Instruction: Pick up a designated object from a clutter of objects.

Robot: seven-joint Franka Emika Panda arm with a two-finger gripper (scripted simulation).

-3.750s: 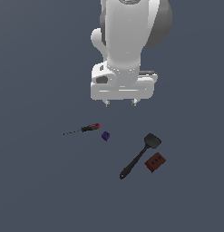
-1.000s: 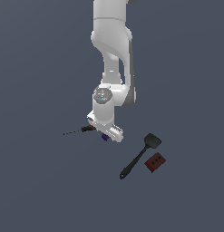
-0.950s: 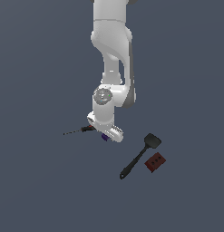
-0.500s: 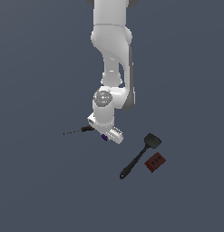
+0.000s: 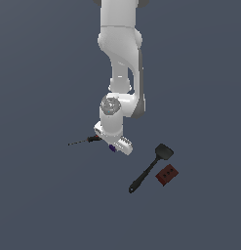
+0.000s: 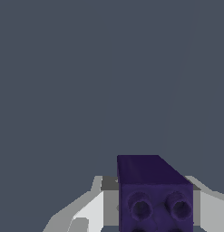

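Observation:
The tiny purple cube (image 5: 111, 148) peeks out under my white gripper (image 5: 114, 145), which is down low at the clutter. In the wrist view the cube (image 6: 152, 190) fills the space between my two fingers (image 6: 93, 210), which lie against its sides. Two round holes show on its near face. The gripper is shut on the cube. I cannot tell whether the cube touches the floor. The screwdriver (image 5: 84, 141) lies just to the exterior view's left of the gripper, its handle end partly hidden by the hand.
The long black spatula (image 5: 149, 169) lies to the exterior view's right of the gripper. The dark red block with three holes (image 5: 166, 175) sits beside the spatula's head. The floor is plain dark grey.
3.8 s ago the gripper hung high above the bare cube; it has come down onto the cube. Over the last second the hand has barely moved.

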